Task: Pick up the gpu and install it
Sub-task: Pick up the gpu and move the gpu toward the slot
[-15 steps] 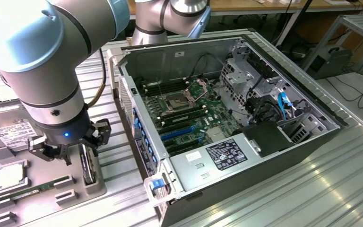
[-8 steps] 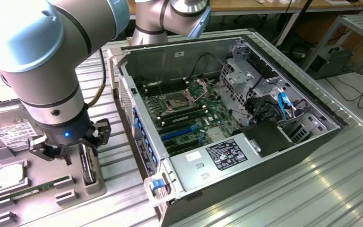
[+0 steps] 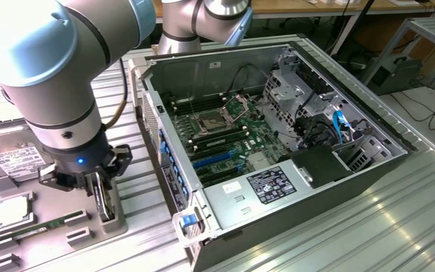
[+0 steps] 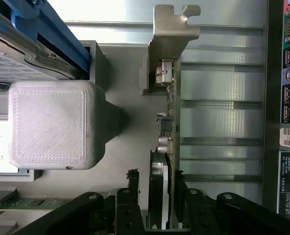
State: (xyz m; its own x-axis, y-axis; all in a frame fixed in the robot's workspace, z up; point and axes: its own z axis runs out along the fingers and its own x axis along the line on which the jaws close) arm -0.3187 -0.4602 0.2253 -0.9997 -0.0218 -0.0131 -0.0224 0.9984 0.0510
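Note:
The gpu [image 3: 106, 205] stands on its edge in a slot of the grey holder tray [image 3: 119, 226], at the exterior view's left beside the open computer case [image 3: 331, 170]. In the wrist view the gpu [image 4: 167, 122] is seen edge-on, with its silvery end bracket [image 4: 172, 34] at the far end. My gripper [image 3: 100, 195] has come down over the card. Its black fingers [image 4: 133, 182] straddle the card, and my gripper [image 4: 157, 185] stands half open, with a thin gap showing on one side and the other finger right against the board.
The holder tray also carries a hard drive with a white label [image 3: 17, 161], a processor [image 3: 9, 211] and a green memory stick [image 3: 40, 229]. Inside the case lies the motherboard [image 3: 225, 136] with blue slots [image 3: 213, 158]. A grey printed block [image 4: 49, 125] stands close beside the card.

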